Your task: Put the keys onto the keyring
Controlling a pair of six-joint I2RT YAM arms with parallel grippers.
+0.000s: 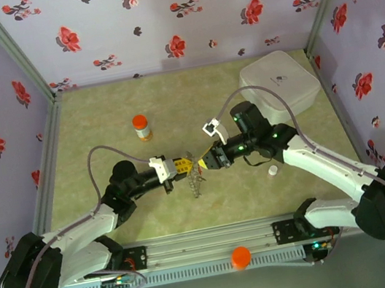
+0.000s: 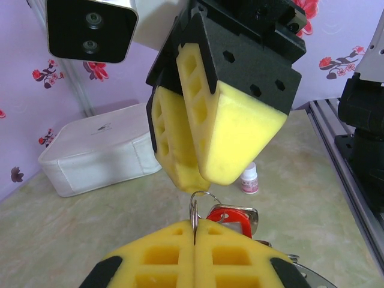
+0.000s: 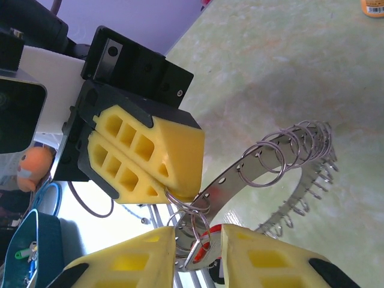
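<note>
While your left gripper (image 2: 195, 231) is pressing its yellow pads flat together on one small silvery loop of the keyring (image 3: 231, 180), the silvery band is hanging from that loop and curving away below the fingertips. Its other loops are fanning out along the rim. From above, the keyring (image 1: 195, 182) is showing as a thin dark tangle dangling under the two meeting tips, too fine to read there.

The red-tagged key (image 2: 231, 217) is sitting just past your left fingertips, on the same cluster of small rings. Its lower half is being cut off by the pads. Whether a second key is hanging behind it is getting lost in the tangle.

Your right gripper (image 3: 198, 240) is coming at that cluster tip to tip with the left gripper (image 3: 168, 180). Its fingers are standing partly spread with the key's metal (image 3: 201, 255) in the gap. You cannot tell whether either pad is actually pressing on it. From your left wrist, the right gripper (image 2: 201, 177) is hanging directly over the pinched loop and blocking what lies beyond it.

Further out, a small white bottle (image 2: 249, 178) is standing behind the key. A white container (image 2: 99, 150) is lying beyond the right gripper. An orange-capped bottle (image 1: 142, 126) is standing on the table (image 1: 133, 228), well apart from both grippers.
</note>
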